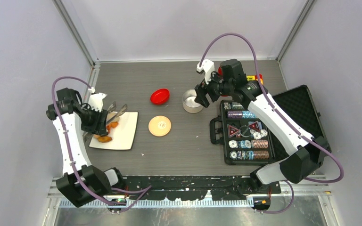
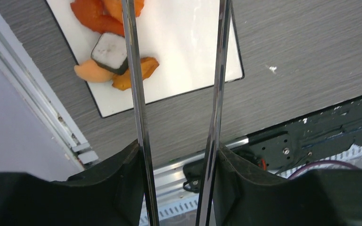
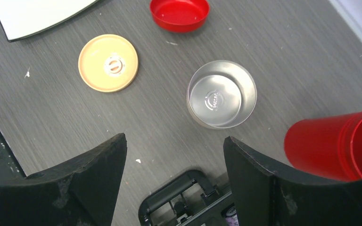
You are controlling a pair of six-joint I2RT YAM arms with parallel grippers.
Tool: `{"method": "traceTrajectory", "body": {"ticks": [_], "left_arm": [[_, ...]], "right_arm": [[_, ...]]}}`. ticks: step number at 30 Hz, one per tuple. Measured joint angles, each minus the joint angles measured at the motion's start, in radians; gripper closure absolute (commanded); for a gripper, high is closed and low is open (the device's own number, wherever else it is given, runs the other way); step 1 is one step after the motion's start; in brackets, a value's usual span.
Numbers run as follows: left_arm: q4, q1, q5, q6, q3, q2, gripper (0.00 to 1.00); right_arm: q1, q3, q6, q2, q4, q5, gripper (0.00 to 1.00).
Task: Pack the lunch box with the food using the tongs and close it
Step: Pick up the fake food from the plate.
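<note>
The silver tongs (image 1: 118,112) are pinched between the fingers of my left gripper (image 1: 103,120), which is shut on them. Their two arms (image 2: 137,94) stand apart and run out over the white plate (image 2: 188,47); the tips leave the left wrist view at the top. The food (image 2: 108,52), orange lumps and one whitish piece with a dark edge, lies on the plate under and left of the left arm. The lunch box (image 3: 221,94) stands bare inside, ahead of my right gripper (image 3: 174,146), which is open and holds nothing. Its tan lid (image 3: 108,62) lies flat to the left.
A red cap (image 3: 179,13) lies beyond the lunch box and a red cylinder (image 3: 339,143) sits to its right. An open black case of poker chips (image 1: 245,134) fills the right side, its handle (image 3: 179,193) just under my right gripper. Grey walls close in the table.
</note>
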Motion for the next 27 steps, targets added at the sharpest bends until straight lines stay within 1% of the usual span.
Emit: {"method": "traceTrajectory", "body": {"ticks": [5, 9, 14, 22, 27], "left_arm": [[-0.050, 0.011, -0.064, 0.028, 0.041, 0.046, 0.51], [-0.072, 0.012, -0.111, 0.025, 0.072, 0.113, 0.51], [-0.064, 0.012, -0.159, 0.013, 0.106, 0.194, 0.51], [-0.034, 0.012, -0.216, -0.028, 0.183, 0.278, 0.52], [-0.025, 0.012, -0.232, -0.025, 0.200, 0.323, 0.48]], "right_arm": [[-0.005, -0.022, 0.018, 0.000, -0.022, -0.003, 0.20], [-0.005, -0.028, 0.026, -0.004, -0.025, -0.004, 0.21], [-0.005, -0.038, 0.033, -0.020, -0.027, -0.005, 0.21], [-0.006, -0.038, 0.033, -0.037, -0.040, -0.002, 0.20], [-0.007, -0.038, 0.021, -0.053, -0.066, -0.001, 0.20]]}}
